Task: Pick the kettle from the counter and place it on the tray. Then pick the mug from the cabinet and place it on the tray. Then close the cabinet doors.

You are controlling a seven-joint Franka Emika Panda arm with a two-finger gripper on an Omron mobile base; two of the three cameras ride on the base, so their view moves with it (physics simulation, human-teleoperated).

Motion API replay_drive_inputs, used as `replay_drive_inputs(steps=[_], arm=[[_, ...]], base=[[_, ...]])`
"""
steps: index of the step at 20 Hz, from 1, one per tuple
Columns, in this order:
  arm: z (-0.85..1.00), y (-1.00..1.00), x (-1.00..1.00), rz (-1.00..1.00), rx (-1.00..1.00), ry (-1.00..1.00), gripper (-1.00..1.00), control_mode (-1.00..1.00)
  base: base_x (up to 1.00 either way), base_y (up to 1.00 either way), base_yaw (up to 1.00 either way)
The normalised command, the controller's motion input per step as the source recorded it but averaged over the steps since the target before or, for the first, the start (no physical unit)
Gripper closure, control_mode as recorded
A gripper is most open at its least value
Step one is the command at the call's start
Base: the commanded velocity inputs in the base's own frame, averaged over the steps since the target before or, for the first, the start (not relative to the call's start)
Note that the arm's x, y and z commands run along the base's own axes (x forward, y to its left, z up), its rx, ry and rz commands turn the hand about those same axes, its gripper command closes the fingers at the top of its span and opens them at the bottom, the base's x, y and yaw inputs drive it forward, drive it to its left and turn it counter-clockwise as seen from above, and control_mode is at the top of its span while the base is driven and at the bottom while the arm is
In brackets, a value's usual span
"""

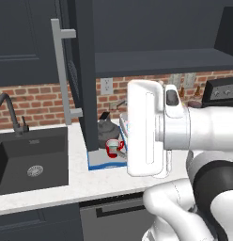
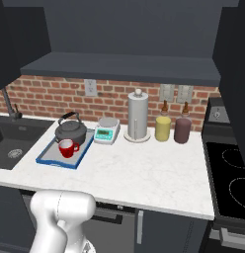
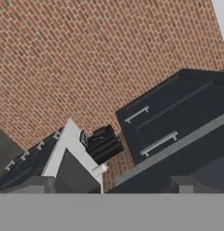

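Note:
The dark grey kettle (image 2: 71, 131) (image 1: 107, 127) and the red mug (image 2: 68, 147) (image 1: 112, 147) both stand on the blue-rimmed tray (image 2: 50, 159) (image 1: 105, 163), the mug in front of the kettle. The tray lies on the white counter (image 2: 144, 173) beside the sink. Above it the navy cabinet (image 2: 119, 66) is open, with a bare dark shelf. Its left door (image 1: 83, 70), with a grey bar handle (image 1: 62, 70), swings out over the counter; the right door (image 2: 235, 69) is open too. My gripper (image 3: 109, 185) is open with nothing between its fingertips (image 3: 38, 182), facing a brick wall and dark cabinets.
A white-and-teal scale (image 2: 106, 131), a paper-towel roll (image 2: 137, 116), a yellow jar (image 2: 163, 128) and a maroon jar (image 2: 182, 130) line the brick backsplash. A dark sink (image 1: 31, 160) lies left and a black cooktop (image 2: 228, 183) right. My white arm (image 1: 151, 127) rises right of the tray.

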Motion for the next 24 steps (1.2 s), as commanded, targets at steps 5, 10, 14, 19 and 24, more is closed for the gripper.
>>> replay_drive_inputs(steps=[5,10,14,19,24], arm=[[0.22,0.50,-0.14,0.02,0.00,-0.11,-1.00,-1.00],[0.03,0.62,-0.03,0.00,0.00,-0.15,-1.00,-1.00],[0.00,0.47,0.15,0.00,-0.01,-0.13,-1.00,-1.00],[0.00,0.25,0.40,-0.04,-0.06,-0.04,-1.00,-1.00],[0.00,0.01,0.33,-0.11,-0.13,-0.01,-1.00,-1.00]], base=[[0.00,0.00,0.00],[0.00,0.00,0.00],[0.00,0.00,0.00],[0.00,0.00,0.00],[0.00,0.00,0.00]])
